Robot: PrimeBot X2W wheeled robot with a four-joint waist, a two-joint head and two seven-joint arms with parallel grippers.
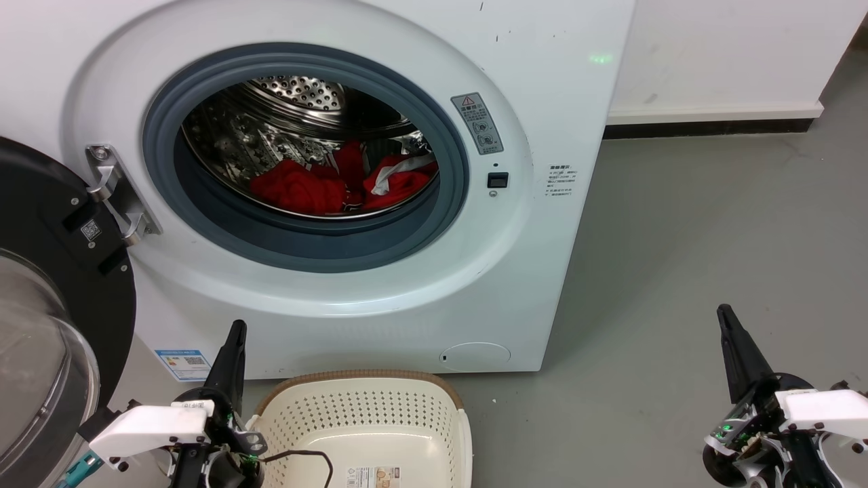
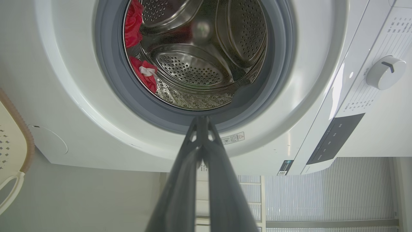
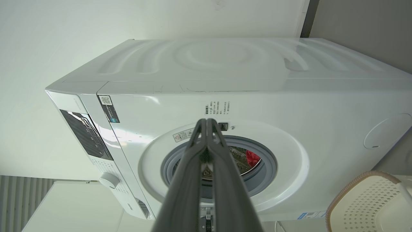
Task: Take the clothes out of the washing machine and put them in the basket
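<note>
The white washing machine [image 1: 352, 318] stands with its door [image 1: 54, 318] swung open to the left. Red clothes [image 1: 319, 186] with white trim lie low in the steel drum; the clothes [image 2: 143, 71] also appear at the drum's left edge, and a bit of red clothes [image 3: 252, 158] shows through the opening. The cream basket [image 1: 369, 427] with a brown rim sits on the floor before the machine, nothing in the part I see. My left gripper [image 1: 236, 329] is shut, tips together, beside the basket's left corner. My right gripper [image 1: 725, 313] is shut, far right over the floor.
Grey floor [image 1: 678, 257] stretches to the right of the machine up to a white wall with a dark skirting [image 1: 712, 127]. A thin black cable [image 1: 305, 455] loops over the basket's near rim. The open door takes up the left side.
</note>
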